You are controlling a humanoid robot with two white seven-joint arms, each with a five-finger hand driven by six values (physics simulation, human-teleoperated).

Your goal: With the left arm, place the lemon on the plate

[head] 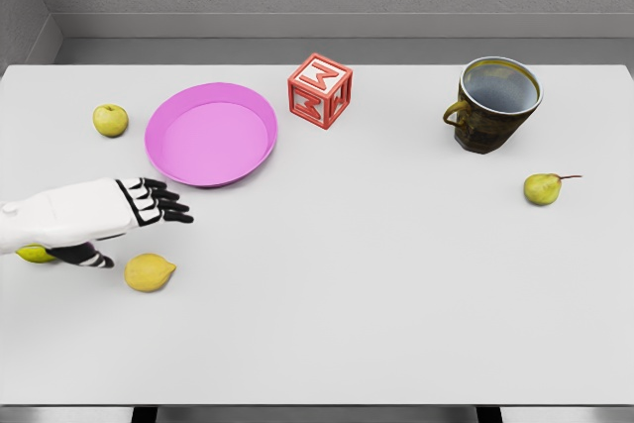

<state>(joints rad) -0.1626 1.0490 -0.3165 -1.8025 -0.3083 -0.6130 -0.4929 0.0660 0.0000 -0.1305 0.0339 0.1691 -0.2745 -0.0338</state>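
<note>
Head view gives me the left hand [149,207] low over the white table [396,294], fingers stretched flat and holding nothing — the lemon [150,272] lies just beside it, nearer me, not touched. I see the pink plate [211,134] beyond the fingertips, empty — a yellow-green fruit [36,255] peeks from under the wrist.
</note>
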